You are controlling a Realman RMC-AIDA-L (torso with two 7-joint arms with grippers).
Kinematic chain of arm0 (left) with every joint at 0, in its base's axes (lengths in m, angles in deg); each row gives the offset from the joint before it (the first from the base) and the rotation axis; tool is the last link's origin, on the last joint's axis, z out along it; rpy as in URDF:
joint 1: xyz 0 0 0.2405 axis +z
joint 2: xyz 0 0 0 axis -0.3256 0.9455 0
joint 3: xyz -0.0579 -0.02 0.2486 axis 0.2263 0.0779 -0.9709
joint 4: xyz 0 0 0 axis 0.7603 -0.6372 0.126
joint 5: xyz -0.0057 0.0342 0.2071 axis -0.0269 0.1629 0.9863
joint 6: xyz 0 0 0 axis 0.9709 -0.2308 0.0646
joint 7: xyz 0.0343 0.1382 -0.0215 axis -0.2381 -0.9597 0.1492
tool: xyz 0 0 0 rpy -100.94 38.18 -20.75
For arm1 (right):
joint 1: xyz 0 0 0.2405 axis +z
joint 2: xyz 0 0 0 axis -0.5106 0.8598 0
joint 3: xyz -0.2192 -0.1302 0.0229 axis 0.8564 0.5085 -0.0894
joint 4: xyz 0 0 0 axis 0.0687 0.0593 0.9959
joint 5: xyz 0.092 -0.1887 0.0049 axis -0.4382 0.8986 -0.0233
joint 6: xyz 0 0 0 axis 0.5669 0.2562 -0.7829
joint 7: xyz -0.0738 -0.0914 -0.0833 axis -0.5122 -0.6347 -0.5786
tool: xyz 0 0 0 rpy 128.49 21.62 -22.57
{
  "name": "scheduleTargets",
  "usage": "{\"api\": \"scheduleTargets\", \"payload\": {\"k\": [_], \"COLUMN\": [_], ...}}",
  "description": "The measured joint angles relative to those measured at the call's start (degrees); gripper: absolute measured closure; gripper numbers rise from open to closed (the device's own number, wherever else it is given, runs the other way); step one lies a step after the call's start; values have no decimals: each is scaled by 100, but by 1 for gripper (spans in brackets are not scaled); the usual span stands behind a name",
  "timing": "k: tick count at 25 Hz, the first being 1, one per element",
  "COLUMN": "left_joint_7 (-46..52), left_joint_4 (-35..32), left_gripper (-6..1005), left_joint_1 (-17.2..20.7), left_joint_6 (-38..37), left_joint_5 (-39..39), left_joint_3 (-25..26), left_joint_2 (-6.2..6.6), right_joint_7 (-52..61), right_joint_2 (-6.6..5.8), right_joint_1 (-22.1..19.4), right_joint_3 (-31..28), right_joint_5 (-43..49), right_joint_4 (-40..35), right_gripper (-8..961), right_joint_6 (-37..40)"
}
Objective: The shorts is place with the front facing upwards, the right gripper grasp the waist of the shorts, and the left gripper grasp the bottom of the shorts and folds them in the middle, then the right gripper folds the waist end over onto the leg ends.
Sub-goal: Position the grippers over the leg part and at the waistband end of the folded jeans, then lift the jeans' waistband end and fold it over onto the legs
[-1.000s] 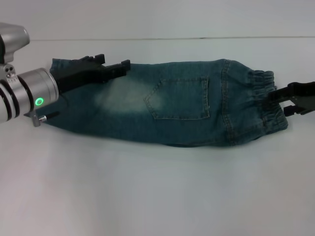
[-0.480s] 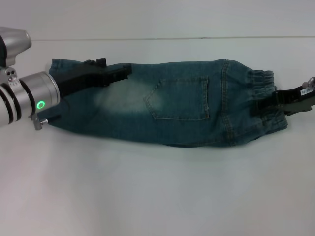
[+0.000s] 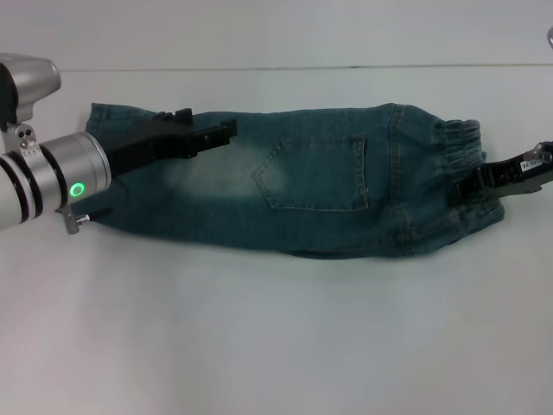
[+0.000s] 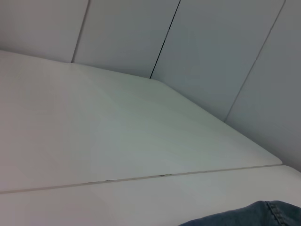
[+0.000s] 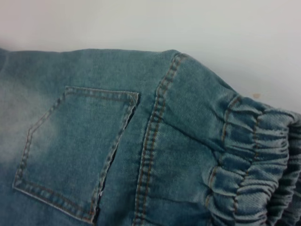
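Blue denim shorts (image 3: 320, 173) lie flat across the white table (image 3: 276, 346), doubled lengthwise, with a patch pocket (image 3: 320, 171) facing up. The leg ends point left and the elastic waist (image 3: 458, 143) points right. My left gripper (image 3: 207, 128) hovers over the leg end with its black fingers apart, holding nothing. At the waist's lower corner, my right gripper (image 3: 462, 186) is closing on the waistband. The right wrist view shows the pocket (image 5: 75, 146) and the gathered waistband (image 5: 254, 155) close up. A corner of denim (image 4: 244, 216) shows in the left wrist view.
The bare white table stretches in front of and behind the shorts. A seam in the tabletop (image 3: 346, 67) runs along the far side. Grey wall panels (image 4: 211, 47) stand beyond the table in the left wrist view.
My right gripper moved left onto the waistband and began closing on it. The left gripper shifted slightly right and toward the front over the leg end.
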Motion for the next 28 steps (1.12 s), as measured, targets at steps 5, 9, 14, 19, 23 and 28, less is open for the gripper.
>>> {"api": "scheduleTargets", "payload": {"k": [5,9,14,19,23,28], "left_joint_7": [7,9,-11,-447,-1425,-3449], "left_joint_4": [2,2,25,239,683,1727], "left_gripper": [189,199,212,225,235,248], "left_joint_1": [-2,1,8,-10,-98,-331], "left_joint_6": [-34,-40,-3,124,243,301], "left_joint_5": [0,0,-41,-425,-1126,-2591], "left_joint_3": [0,4,10,-9,-17,32], "left_joint_2": [0,0,-12,-41,-68,-70], "right_joint_7": [-27,-55,-187,-305,-330,-348], "right_joint_2": [4,5,-23,-83,-208,-259], "right_joint_1": [0,-24,-21,-73,-93,77], "right_joint_3": [90,92,69,-54,-249,-782], "right_joint_5": [0,3,4,-28,-2,278], "right_joint_4": [2,-56,-89,-470,-979,-1554], "right_gripper": [675,742,809,833,834,836], "right_joint_6": [-51,-58,75,610,1243,1998]}}
